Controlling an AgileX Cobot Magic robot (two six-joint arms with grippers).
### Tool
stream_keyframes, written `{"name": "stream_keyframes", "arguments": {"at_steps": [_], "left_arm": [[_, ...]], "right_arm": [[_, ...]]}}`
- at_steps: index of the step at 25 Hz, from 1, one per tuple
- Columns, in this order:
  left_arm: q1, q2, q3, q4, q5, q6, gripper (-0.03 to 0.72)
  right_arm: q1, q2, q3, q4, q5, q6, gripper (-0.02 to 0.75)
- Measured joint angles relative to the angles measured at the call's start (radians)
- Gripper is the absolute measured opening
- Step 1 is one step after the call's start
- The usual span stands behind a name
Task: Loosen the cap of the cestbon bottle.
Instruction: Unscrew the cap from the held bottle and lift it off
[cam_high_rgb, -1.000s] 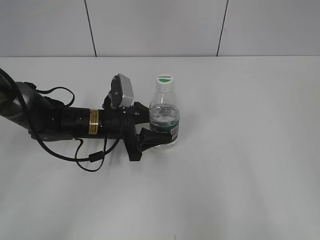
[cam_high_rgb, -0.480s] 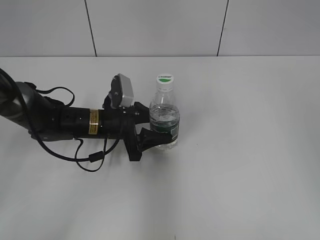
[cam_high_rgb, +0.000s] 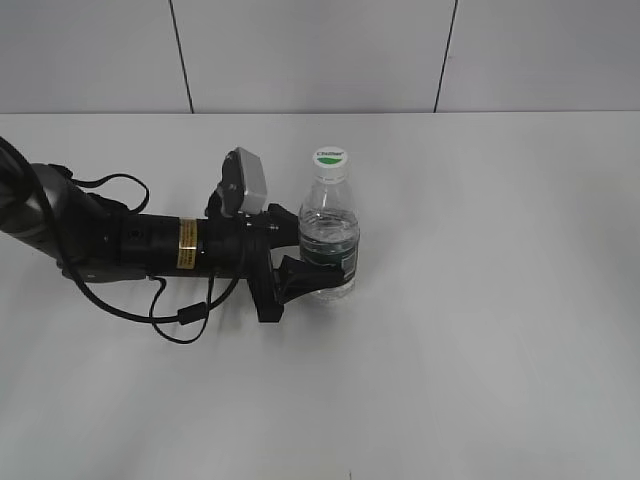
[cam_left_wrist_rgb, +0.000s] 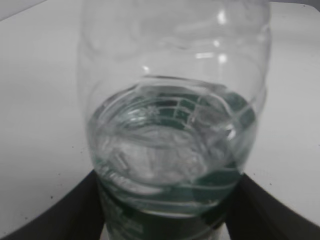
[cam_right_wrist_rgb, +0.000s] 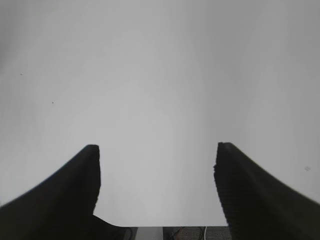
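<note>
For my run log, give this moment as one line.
left gripper: shut on cestbon bottle | cap: on | right gripper: open

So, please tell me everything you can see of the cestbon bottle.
The cestbon bottle is a small clear plastic bottle that stands upright on the white table. Its white cap, with a green mark on top, is still on. A dark green label band wraps the lower body, and the left wrist view shows water reaching just above that band. The left gripper is closed around the body at label height, one finger on each side. Nothing else touches it.
</note>
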Motion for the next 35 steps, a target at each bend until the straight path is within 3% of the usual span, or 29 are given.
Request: {"name": "stream_keyframes", "arguments": {"at_steps": [5, 16, 23, 35], "left_arm": [[0.000, 0.000, 0.000, 0.001, -0.001, 0.000, 0.418], [0.000, 0.000, 0.000, 0.001, -0.001, 0.000, 0.418], [0.000, 0.000, 0.000, 0.001, -0.002, 0.000, 0.418], [0.000, 0.000, 0.000, 0.001, -0.002, 0.000, 0.418]], "right_arm": [[0.036, 0.121, -0.102, 0.009, 0.002, 0.002, 0.505], [0.335, 0.350, -0.376, 0.008, 0.002, 0.053, 0.503], [0.483, 0.452, -0.487, 0.015, 0.004, 0.081, 0.503], [0.590, 0.554, -0.614, 0.077, 0.005, 0.091, 0.503]]}}
